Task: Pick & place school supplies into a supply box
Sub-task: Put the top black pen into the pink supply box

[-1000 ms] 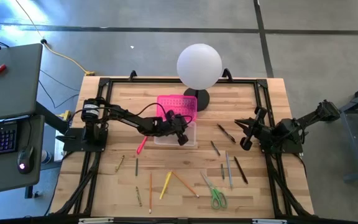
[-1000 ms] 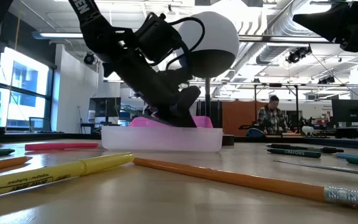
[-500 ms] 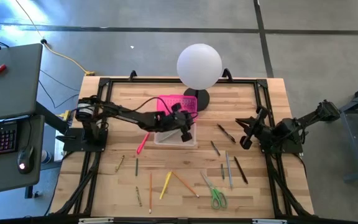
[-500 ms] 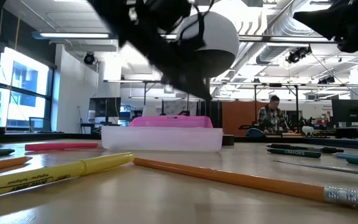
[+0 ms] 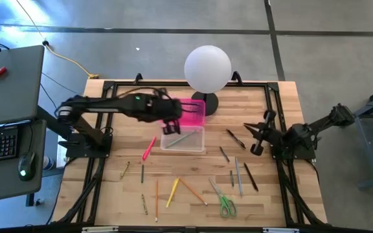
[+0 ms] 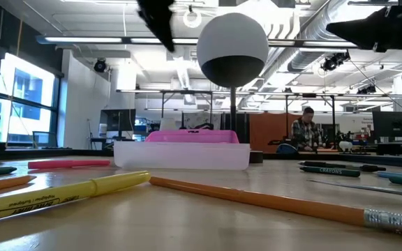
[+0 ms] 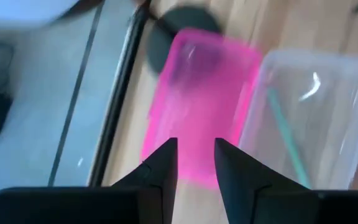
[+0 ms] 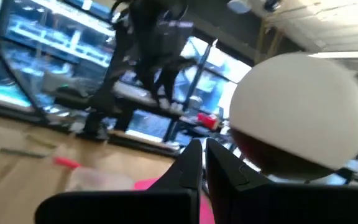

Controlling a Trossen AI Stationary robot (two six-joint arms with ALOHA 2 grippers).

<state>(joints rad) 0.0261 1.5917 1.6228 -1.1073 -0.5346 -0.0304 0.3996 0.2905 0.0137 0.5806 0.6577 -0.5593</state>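
Left gripper (image 5: 171, 120) pulled back off our clear plastic box (image 5: 182, 139), fingers apart, empty, glossy pink lid (image 7: 201, 106) below, right gripper (image 5: 259, 136) pinched closed, empty

Left gripper (image 5: 171, 118) raised, fingers parted, empty — right gripper (image 5: 259, 138) closed, parked at table's right

Open supply box (image 5: 183, 138), perhaps one pencil (image 5: 185, 138) inside.

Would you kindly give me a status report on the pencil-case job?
Left end effector open, empty, above pink lid. Right end effector shut, parked. One green pencil in clear box; nothing blocking.
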